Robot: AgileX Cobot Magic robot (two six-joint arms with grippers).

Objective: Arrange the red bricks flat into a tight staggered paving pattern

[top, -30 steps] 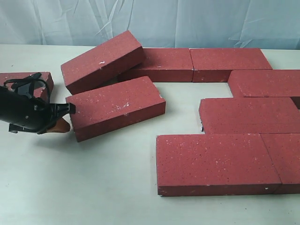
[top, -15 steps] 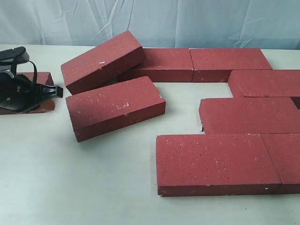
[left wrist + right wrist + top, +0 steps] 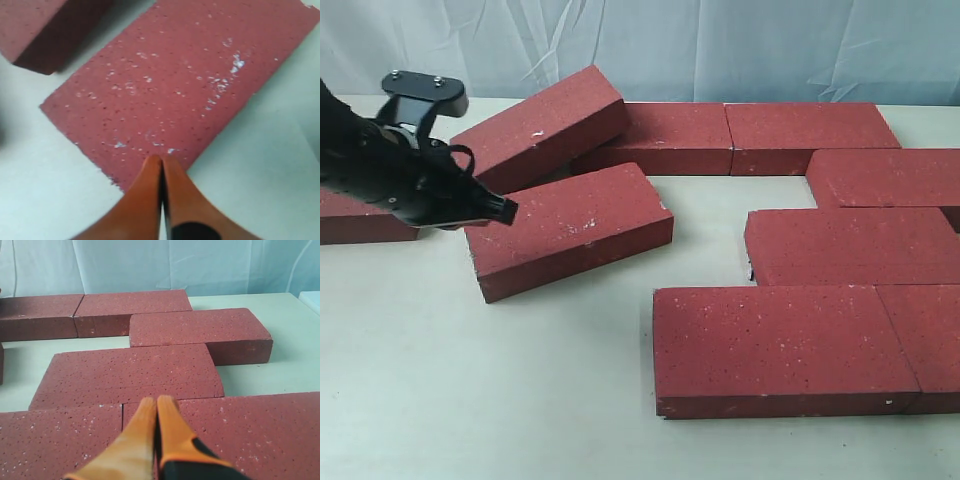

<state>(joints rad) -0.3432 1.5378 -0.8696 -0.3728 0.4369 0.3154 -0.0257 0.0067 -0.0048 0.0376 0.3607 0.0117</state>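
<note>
The left hand [image 3: 503, 209], fingers pressed together, hangs over the left end of a skewed loose brick [image 3: 570, 228] on the surface [image 3: 470, 400]; contact is unclear. A good push would land low and square on that end, sliding it toward the laid red bricks [image 3: 840, 240] without twisting. The right hand [image 3: 156, 405], also closed, hovers above them.

Looks like a robot lab / test setup, not a home or shop. Plain pale table [image 3: 500, 400] w/ a wrinkled light-blue cloth backdrop [image 3: 740, 50] hung behind it. Black robot arm [image 3: 400, 175] reaches over it & red bricks [image 3: 780, 345] lie across the top.
</note>
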